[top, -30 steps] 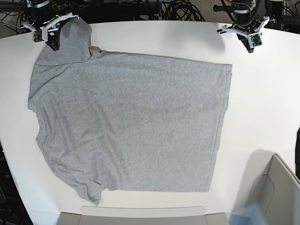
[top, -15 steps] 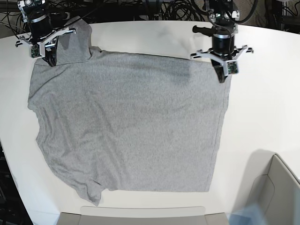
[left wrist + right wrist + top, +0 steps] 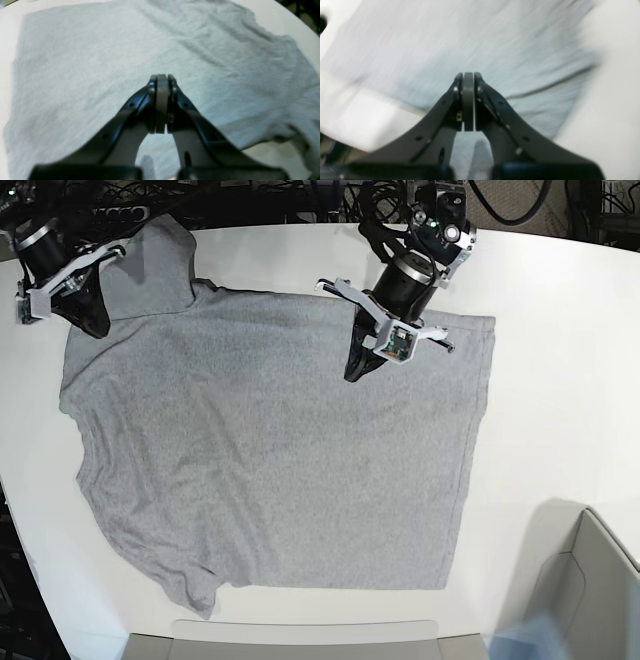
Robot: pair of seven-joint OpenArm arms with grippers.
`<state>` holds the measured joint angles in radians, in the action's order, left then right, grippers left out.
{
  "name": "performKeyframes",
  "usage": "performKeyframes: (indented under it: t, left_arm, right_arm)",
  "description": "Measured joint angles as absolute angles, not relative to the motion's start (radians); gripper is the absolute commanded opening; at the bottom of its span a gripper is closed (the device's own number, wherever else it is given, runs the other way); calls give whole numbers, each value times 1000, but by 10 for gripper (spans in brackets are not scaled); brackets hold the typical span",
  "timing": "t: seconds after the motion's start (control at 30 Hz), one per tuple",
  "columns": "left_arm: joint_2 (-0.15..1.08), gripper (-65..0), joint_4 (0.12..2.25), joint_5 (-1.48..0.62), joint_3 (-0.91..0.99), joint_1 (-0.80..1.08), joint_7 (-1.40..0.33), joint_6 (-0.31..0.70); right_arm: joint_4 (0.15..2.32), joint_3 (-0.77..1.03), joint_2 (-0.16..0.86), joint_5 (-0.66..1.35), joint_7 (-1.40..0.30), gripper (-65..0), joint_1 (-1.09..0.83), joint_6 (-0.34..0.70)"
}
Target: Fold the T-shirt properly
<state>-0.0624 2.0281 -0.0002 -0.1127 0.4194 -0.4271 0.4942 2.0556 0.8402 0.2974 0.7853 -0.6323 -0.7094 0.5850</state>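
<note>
Right now, both my pincers are closed: the fingers of my left gripper [image 3: 162, 77] meet with no cloth between them, and those of my right gripper [image 3: 468, 75] are shut together in the same way. The heather-grey short-sleeved T-shirt [image 3: 290, 440] lies spread on the white tabletop [image 3: 560, 380], plain side up. Its long axis runs across the base view, from side to side. The straight bottom hem [image 3: 465, 465] is at that view's right, on my left arm's side, slanting slightly, while the shoulder end points to the view's left, on my right arm's side. One sleeve [image 3: 155, 270] reaches toward the top left corner; the other sleeve [image 3: 195, 590] is bunched to a point at the lower left. My left gripper hangs over the upper part of the shirt body, tilted, and my right gripper is over the upper left, near the seam of the upper sleeve. Neither tip touches the fabric. Soft creases run through the shoulder half, and the half nearer the hem lies smoother.
</note>
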Motion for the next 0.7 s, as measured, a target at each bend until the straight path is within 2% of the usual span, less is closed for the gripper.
performKeyframes:
  t: [0.1, 0.27, 0.57, 0.63, 0.7]
  left_arm:
    - [-7, -646, 2028, 1, -109, 430, -434, 493]
    - [-15, -646, 2028, 6, -113, 441, -434, 495]
    - [-14, -647, 2028, 3, -115, 441, -426, 494]
    - [-14, -647, 2028, 3, -115, 441, -426, 495]
    - [-14, -647, 2028, 3, -115, 441, -427, 491]
  right_arm:
    - [2056, 949, 240, 765, -721, -647, -669, 648]
    - [2054, 968, 215, 680, -730, -649, -662, 650]
    - [2054, 989, 144, 676, -733, -647, -596, 646]
    - [2054, 992, 147, 675, -733, -647, -585, 589]
    - [2055, 991, 153, 664, -734, -647, -583, 466]
